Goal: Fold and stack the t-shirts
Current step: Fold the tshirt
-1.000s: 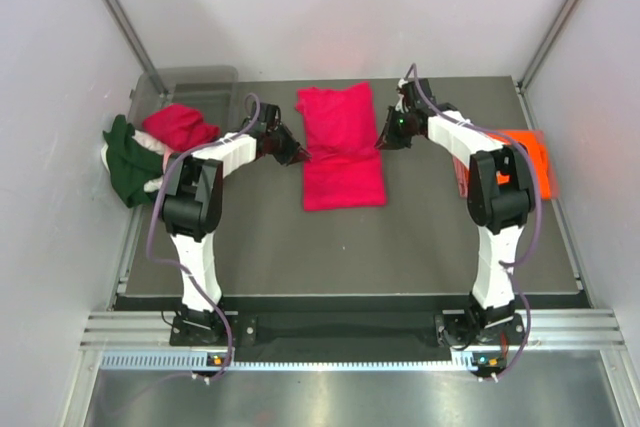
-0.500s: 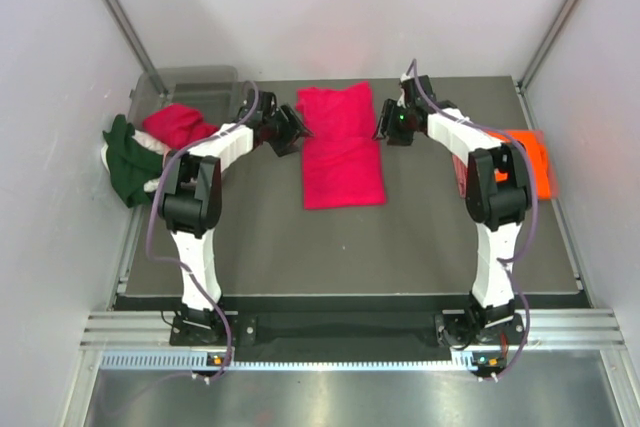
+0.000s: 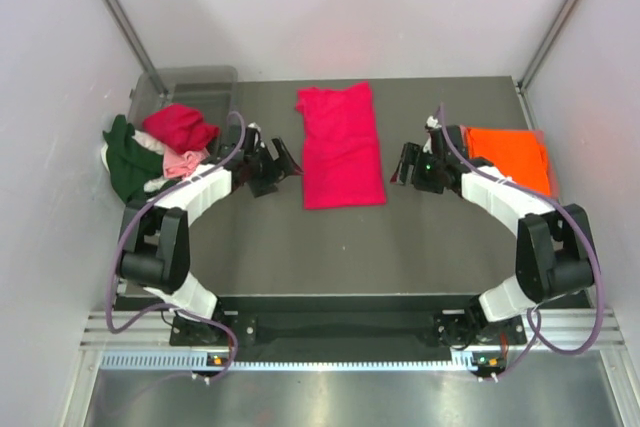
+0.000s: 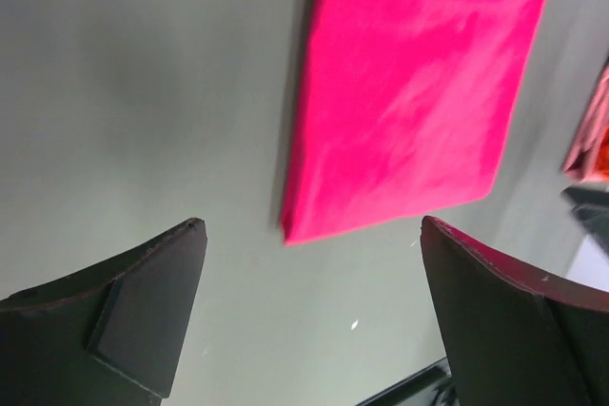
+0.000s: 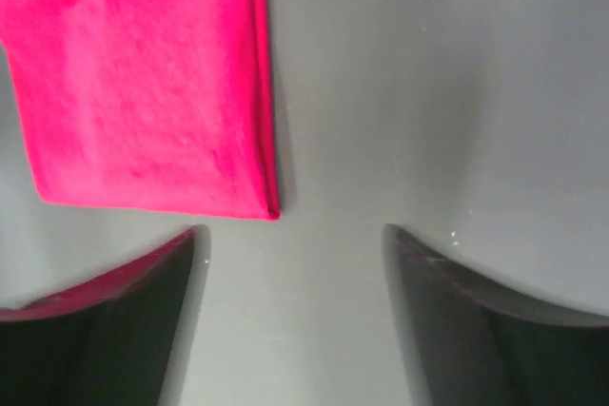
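Grey table, white-walled booth. Overhead we log a crimson shirt folded flat at centre, an orange shirt on the right, and a heap of red, pink and green shirts in the bin. The wrist views show the fingers spread and empty: left gripper and right gripper flank the crimson shirt. A second ago both were closed at its edges.

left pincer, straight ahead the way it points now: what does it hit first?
Probably the folded crimson t-shirt, near its front left corner. Only bare table lies between it and the left pincer. The tilt is hard to judge, so the table could come first.
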Action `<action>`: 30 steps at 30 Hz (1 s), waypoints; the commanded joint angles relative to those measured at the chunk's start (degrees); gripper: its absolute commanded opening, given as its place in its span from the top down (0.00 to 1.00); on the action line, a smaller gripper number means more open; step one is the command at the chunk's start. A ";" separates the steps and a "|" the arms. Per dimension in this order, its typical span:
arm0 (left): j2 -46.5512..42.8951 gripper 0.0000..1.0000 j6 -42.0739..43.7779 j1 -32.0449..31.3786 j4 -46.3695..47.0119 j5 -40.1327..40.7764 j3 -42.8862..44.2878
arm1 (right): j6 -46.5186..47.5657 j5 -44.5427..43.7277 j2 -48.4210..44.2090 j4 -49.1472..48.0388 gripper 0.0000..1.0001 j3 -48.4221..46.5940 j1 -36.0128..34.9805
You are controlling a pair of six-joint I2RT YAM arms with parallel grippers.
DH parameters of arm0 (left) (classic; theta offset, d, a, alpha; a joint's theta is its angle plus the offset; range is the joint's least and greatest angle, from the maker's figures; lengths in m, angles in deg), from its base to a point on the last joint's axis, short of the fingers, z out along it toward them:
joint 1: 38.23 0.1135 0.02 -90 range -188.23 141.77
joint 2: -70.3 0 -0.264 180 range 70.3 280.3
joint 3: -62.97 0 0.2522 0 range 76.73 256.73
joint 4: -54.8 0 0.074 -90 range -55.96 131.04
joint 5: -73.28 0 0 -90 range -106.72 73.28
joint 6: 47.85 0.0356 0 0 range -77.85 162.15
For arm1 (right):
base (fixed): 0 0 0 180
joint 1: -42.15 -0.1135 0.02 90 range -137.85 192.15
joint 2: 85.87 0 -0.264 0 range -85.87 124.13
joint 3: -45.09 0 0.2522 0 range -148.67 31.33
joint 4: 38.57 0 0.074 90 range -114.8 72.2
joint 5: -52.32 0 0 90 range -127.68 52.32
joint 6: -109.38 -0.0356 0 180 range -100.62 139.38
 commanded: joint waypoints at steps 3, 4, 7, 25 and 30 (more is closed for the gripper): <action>-6.70 0.02 4.20 -0.41 6.42 1.29 -7.07 | 0.09 -2.18 -5.11 -10.66 0.04 4.97 0.10; -6.97 0.03 4.20 -0.50 8.00 0.59 -9.17 | 0.35 -2.01 -4.67 -10.23 0.05 4.71 0.10; -6.97 0.09 3.77 -0.76 12.58 -2.40 -12.08 | 2.28 0.71 -1.95 -7.94 0.21 3.39 0.28; -1.97 0.26 4.91 -3.58 28.05 -5.83 -19.83 | -0.35 14.25 4.38 -25.34 0.41 11.74 0.37; 1.03 0.29 3.94 -4.28 27.62 -6.28 -18.86 | -0.88 15.13 7.45 -24.73 0.52 10.07 0.37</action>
